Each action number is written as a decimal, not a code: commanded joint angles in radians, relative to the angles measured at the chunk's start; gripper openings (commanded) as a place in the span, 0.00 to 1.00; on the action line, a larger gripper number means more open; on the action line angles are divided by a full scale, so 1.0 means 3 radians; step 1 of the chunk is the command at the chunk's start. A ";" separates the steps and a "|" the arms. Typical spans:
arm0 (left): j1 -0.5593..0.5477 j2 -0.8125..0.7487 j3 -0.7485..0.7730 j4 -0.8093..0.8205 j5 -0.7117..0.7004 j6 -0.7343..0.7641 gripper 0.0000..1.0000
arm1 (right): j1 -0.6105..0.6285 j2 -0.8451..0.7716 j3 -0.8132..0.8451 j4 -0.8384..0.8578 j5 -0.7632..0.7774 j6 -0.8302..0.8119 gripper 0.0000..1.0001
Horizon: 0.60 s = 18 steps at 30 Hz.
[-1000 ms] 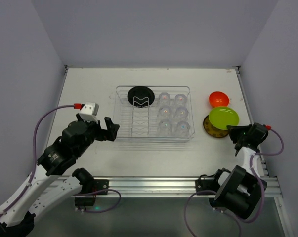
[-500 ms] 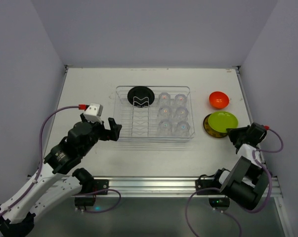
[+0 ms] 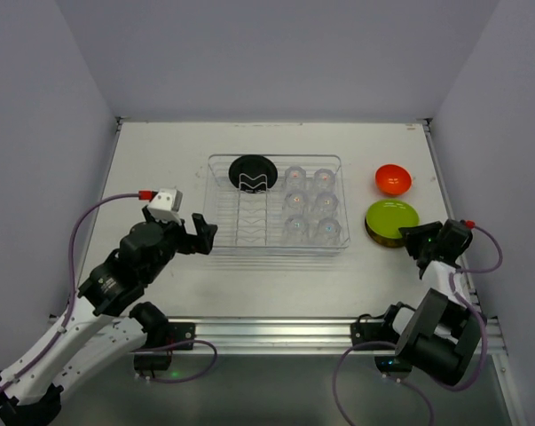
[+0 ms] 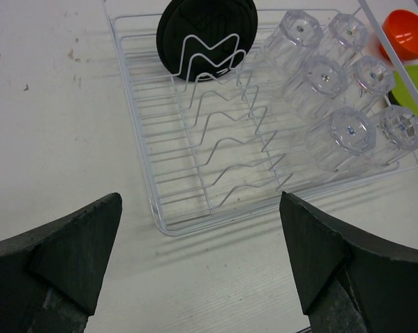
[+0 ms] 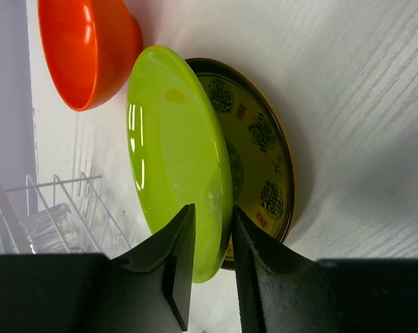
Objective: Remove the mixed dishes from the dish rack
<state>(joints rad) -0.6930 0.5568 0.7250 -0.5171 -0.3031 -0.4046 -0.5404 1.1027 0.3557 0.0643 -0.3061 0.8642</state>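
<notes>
Right of the rack (image 3: 249, 228), right claw (image 5: 212, 216) letting go of green plate (image 3: 391, 216) at its rim, tilted over yellow plate (image 5: 264, 159), orange bowl (image 3: 393, 178) beside, clear cups (image 3: 295, 202) and black plate (image 3: 253, 170) standing in rack, left claw (image 4: 200, 200) wide, near rack's corner

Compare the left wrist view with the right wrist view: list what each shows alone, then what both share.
Only left wrist: a black dish standing in the rack's slots, six clear cups that can be counted, and the left arm's jaws spread wide. Only right wrist: the patterned amber plate under the lime-green plate, whose rim the right arm's jaws are letting go. Both: the orange bowl, the lime-green plate and the dish rack.
</notes>
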 commanded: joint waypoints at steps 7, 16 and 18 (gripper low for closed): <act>0.0014 0.0010 -0.0024 0.0154 -0.0018 0.0014 1.00 | 0.0006 -0.0413 -0.0020 -0.0173 0.0299 -0.0140 0.40; 0.0014 0.0087 -0.0008 0.0169 -0.0012 0.0029 1.00 | 0.0006 -0.0567 -0.0107 -0.0301 0.0351 -0.0252 0.54; 0.0014 0.0133 -0.0003 0.0169 0.0008 0.0034 1.00 | 0.0006 -0.0602 -0.0097 -0.0378 0.0371 -0.0308 0.62</act>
<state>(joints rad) -0.6930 0.5808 0.7216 -0.5144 -0.2996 -0.4038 -0.5385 0.9447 0.3305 -0.0227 -0.2253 0.8173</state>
